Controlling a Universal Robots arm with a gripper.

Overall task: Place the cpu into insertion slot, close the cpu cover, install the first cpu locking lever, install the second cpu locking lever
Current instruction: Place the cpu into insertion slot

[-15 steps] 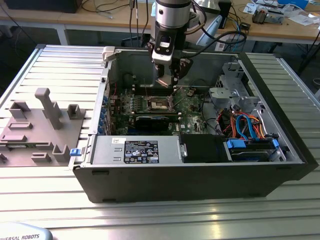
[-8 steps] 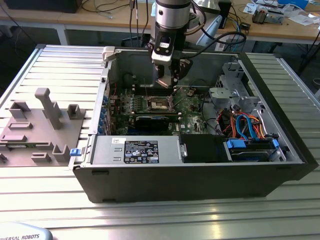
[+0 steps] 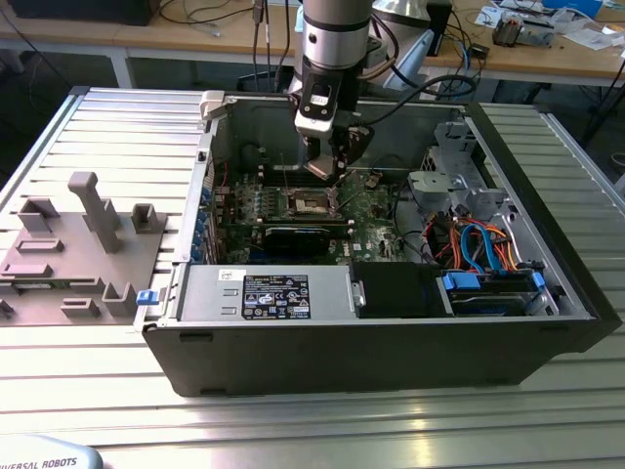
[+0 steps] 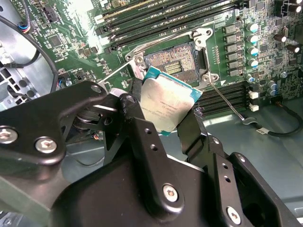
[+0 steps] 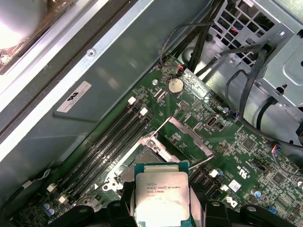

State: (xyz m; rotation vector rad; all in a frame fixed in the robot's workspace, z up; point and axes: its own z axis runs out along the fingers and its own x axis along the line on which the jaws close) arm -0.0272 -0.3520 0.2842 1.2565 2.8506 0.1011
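My gripper (image 3: 329, 172) reaches down into the open computer case and is shut on the cpu (image 4: 166, 100), a flat silver square with a teal edge. In the second wrist view a black finger presses each side of the chip, which hangs tilted. The insertion slot (image 4: 174, 63) lies uncovered on the green board just beyond the chip, and its dark pin field shows. In the first wrist view the cpu (image 5: 162, 195) hovers over the slot's near part. The cpu cover (image 5: 188, 137) stands swung open beyond it. Two thin wire levers (image 4: 228, 102) stick out, unlatched, beside the slot.
Memory slots (image 4: 156, 19) run alongside the socket. A drive cage with blue and orange cables (image 3: 479, 244) fills the case's side at the exterior view's right. The power supply (image 3: 264, 293) sits at the front. A grey fixture plate (image 3: 78, 244) lies on the table at the exterior view's left.
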